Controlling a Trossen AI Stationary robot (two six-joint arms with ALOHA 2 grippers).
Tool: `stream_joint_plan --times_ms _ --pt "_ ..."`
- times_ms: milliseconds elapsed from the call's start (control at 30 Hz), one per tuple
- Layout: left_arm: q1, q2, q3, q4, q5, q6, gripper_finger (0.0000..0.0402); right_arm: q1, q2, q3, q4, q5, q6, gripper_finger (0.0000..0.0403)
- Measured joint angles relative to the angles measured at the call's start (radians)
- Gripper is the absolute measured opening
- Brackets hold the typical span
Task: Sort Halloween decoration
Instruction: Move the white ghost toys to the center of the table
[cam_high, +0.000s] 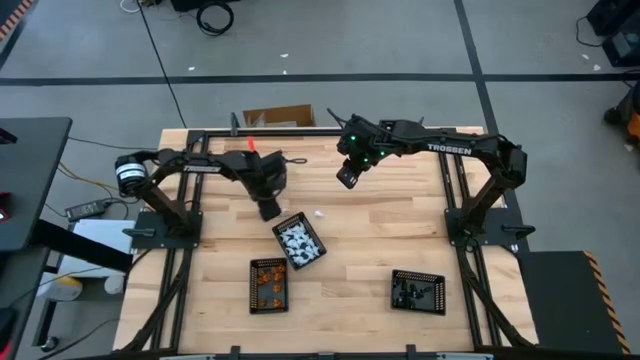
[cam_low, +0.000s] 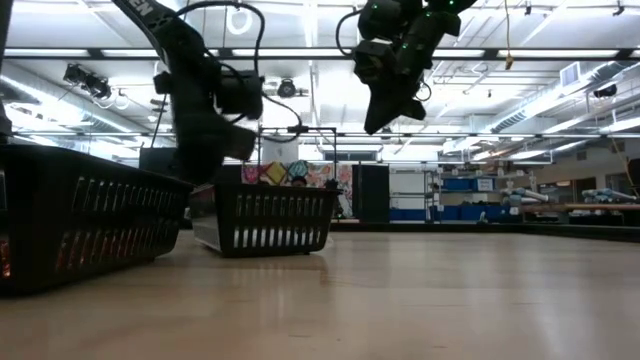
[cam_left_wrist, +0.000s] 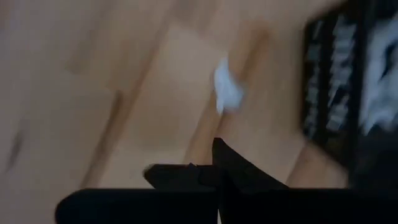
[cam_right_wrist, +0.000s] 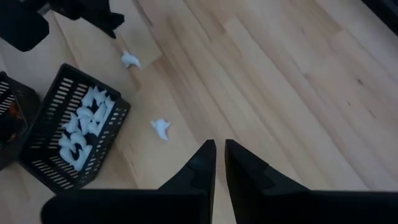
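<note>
Overhead, three black trays lay on the wooden table (cam_high: 400, 230): a tilted middle tray (cam_high: 299, 241) holding the white pieces (cam_high: 297, 240), a tray (cam_high: 268, 284) nearer the front edge with orange pieces (cam_high: 268, 280), and a third tray (cam_high: 417, 291) off to the right with dark pieces that were hard to make out. The left gripper (cam_high: 268, 208) hung just behind the white-piece tray, its fingers pressed together on nothing; its own wrist camera gave only a smeared picture, with the dark fingers (cam_left_wrist: 230, 168) below a pale blur that was probably a loose white piece (cam_left_wrist: 227, 90) on the wood beside a tray wall (cam_left_wrist: 329, 93). The right gripper (cam_high: 346, 177) was raised well above the table toward its far middle, its fingers (cam_right_wrist: 202, 165) almost meeting with a thin slit between them and nothing visible in that slit. Past those fingers two loose white pieces lay on bare wood, one (cam_right_wrist: 160, 128) just beside the white-piece tray (cam_right_wrist: 46, 162) and one (cam_right_wrist: 129, 60) farther along, near the left gripper (cam_right_wrist: 112, 25). At table height, two trays (cam_low: 262, 216) (cam_low: 80, 225) stood at left, with both grippers (cam_low: 215, 140) (cam_low: 385, 105) off the surface.
</note>
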Motion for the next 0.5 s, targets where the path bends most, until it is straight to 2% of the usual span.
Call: stream_joint_plan --times_ms 133,367,500 --pt "-0.020 0.010 -0.050 0.010 0.000 0.042 0.0000 0.000 0.000 0.000 0.021 0.000 -0.002 0.0041" --pt "-0.058 0.015 -0.096 0.248 -0.064 -0.040 0.0000 0.000 0.000 0.000 0.030 -0.009 0.015 0.0041" --pt "-0.077 0.068 -0.096 0.405 -0.026 -0.090 0.0000 0.000 0.000 0.000 0.030 -0.027 0.016 0.0041"
